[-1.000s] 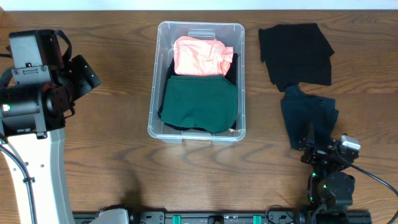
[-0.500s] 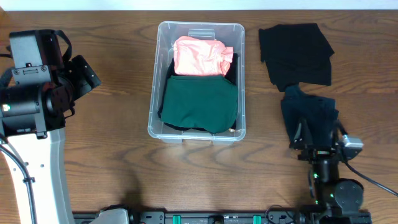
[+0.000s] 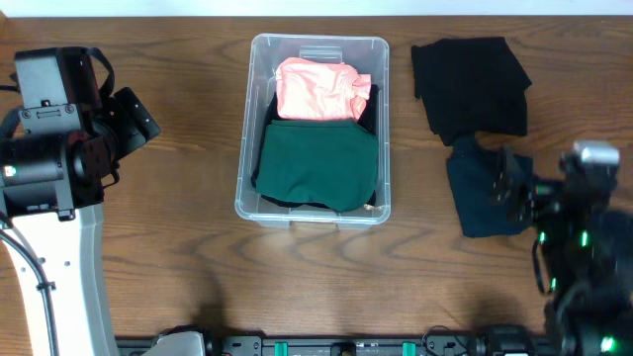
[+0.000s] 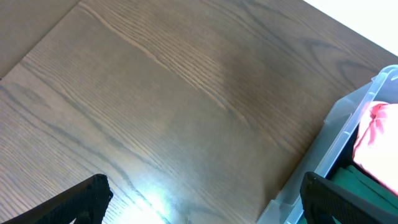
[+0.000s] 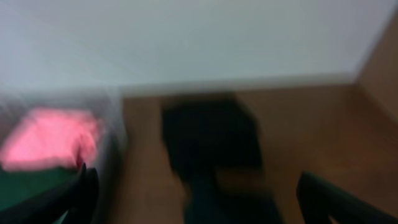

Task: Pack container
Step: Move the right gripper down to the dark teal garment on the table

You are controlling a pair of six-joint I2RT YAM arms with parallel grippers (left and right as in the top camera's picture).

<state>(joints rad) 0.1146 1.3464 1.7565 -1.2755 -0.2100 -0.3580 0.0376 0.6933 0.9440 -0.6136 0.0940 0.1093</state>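
The clear plastic container (image 3: pixel 245 129) stands mid-table and holds a pink cloth (image 3: pixel 316 89), a green cloth (image 3: pixel 318 166) and something black beneath. Its corner shows in the left wrist view (image 4: pixel 348 143). A black garment (image 3: pixel 470 84) and a navy garment (image 3: pixel 480 198) lie on the table to its right. My right gripper (image 3: pixel 512 190) is open and empty, blurred, at the navy garment's right side. Its wrist view is blurred, with wide-apart fingers (image 5: pixel 205 205) over dark cloth (image 5: pixel 211 149). My left gripper (image 3: pixel 134 119) is open and empty (image 4: pixel 199 205) above bare table, left of the container.
The brown wooden table (image 3: pixel 178 247) runs to a white wall at the back. The left arm's body (image 3: pixel 49 148) stands at the far left. The right arm's body (image 3: pixel 584 257) is at the front right.
My right arm has lifted from the front edge and swung up toward the navy garment, blurred by motion. The left arm and the container have not moved.
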